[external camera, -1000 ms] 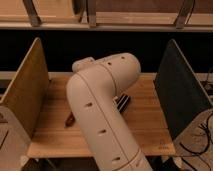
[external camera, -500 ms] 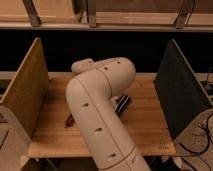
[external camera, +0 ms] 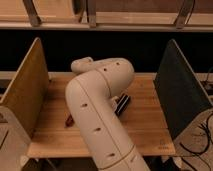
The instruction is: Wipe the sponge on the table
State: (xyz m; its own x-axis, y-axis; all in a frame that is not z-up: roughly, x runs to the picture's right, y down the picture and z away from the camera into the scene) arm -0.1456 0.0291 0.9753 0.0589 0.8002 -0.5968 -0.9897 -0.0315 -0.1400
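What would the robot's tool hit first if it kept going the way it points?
Likely the table: the tool, out of sight behind the arm, seems angled down onto the wood, though its tip is hidden.

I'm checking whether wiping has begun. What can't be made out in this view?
Gripper: hidden behind the arm, camera view; shut, on what unseen.
Sponge: none identifiable; the arm covers the middle of the table.
Dark object beside the arm: partly covered, too blurred to name.
Small red thing at the arm's other side: mostly hidden by it.
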